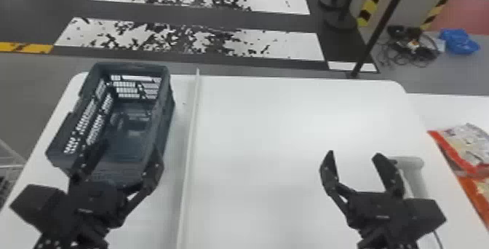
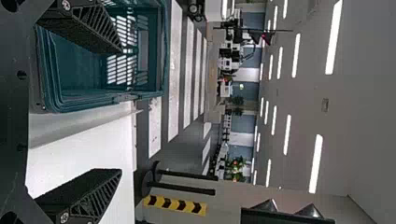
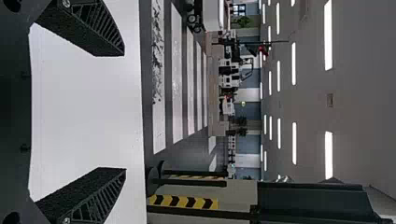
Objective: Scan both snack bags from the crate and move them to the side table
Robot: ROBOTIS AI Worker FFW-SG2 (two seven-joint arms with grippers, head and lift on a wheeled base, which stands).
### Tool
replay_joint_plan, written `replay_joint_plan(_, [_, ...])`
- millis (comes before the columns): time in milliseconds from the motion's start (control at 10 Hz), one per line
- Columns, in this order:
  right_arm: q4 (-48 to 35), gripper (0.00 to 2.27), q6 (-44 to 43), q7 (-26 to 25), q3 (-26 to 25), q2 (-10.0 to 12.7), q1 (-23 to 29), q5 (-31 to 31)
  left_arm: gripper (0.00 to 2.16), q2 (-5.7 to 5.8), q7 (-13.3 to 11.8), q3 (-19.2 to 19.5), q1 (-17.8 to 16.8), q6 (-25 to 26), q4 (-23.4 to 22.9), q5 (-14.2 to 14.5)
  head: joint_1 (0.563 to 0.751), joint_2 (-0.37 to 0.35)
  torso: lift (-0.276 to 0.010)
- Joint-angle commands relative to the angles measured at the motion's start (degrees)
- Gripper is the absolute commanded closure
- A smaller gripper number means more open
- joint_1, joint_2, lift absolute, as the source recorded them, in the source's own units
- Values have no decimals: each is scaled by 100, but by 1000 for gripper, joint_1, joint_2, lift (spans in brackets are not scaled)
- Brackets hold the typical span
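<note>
Your L gripper (image 1: 125, 151) was spread at the crate's (image 1: 168, 113) near end, lower L; lifting askew could've snagged its wall. Your R gripper (image 1: 354, 154), also spread, sat by the scanner (image 1: 416, 179), lower R; a rightward swing might've knocked it. Both snack bags (image 1: 467, 146) lay R edge, on side table (image 1: 436, 110).

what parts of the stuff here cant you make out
- Both snack bags: cut off by the head view's right edge.
- Crate: near end partly behind the left gripper, head view.
- Pale device: lower part behind the right gripper, head view.
</note>
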Motion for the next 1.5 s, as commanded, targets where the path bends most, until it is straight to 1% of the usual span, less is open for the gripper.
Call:
replay_joint_plan(0, [17, 43, 8, 1, 12, 13, -33, 16, 83, 0, 10, 0, -21, 1, 28, 0, 695, -78, -75])
replay_joint_plan(500, [43, 53, 26, 1, 47, 31, -41, 34, 83, 9, 27, 0, -91, 19, 107, 0, 695, -70, -75])
replay_joint_plan(1400, [52, 60, 26, 1, 74, 13, -50, 42, 83, 18, 27, -26, -83, 89, 80, 9, 695, -66, -75])
